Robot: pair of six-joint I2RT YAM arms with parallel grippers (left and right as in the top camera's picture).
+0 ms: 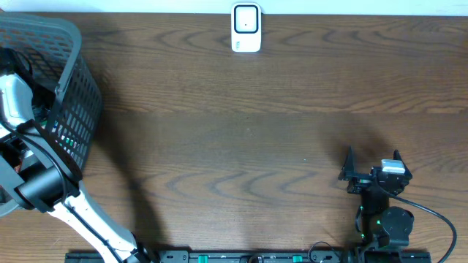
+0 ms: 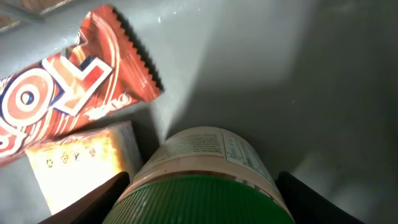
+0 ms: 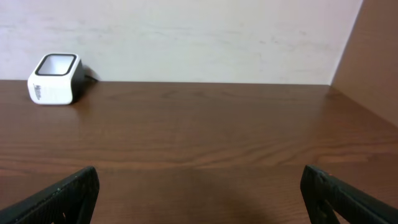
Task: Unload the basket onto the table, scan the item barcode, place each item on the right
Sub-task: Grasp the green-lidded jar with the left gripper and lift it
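The left tool [image 2: 202, 177] is down inside a grey basket [image 1: 73, 88]. Its two dark fingers [image 2: 93, 199] stand on either side of a jar with a green ribbed lid [image 2: 205, 199]. They sit tight against the lid's sides. They are clenched on the jar.

The jar, seemingly the item picked for scanning, stands upright on the basket floor, lid end toward the tool. Its pale label [image 2: 211, 146] carries blocks of fine print, too small to read. No barcode shows on the side in view.

Just beyond the tool's left finger lies a cream packet [image 2: 81, 165] with small printed marks that cannot be read. Farther ahead on that side is a red-brown sweet wrapper [image 2: 68, 93] with a zigzag end. It has big white letters edged in blue. An "O" is plain, but the full brand name is cut off.

Judging by this, the step in hand is picking the item up. Next the tool needs a clean lift of the jar out of the basket. Then the jar must go to the white scanner [image 1: 246, 28], well away at the table's far edge, and be turned until its barcode faces the scanner's window.

The right tool [image 3: 199, 180] is released, spread wide and empty. It hangs over bare table [image 1: 241, 146], with the scanner far ahead to its left.
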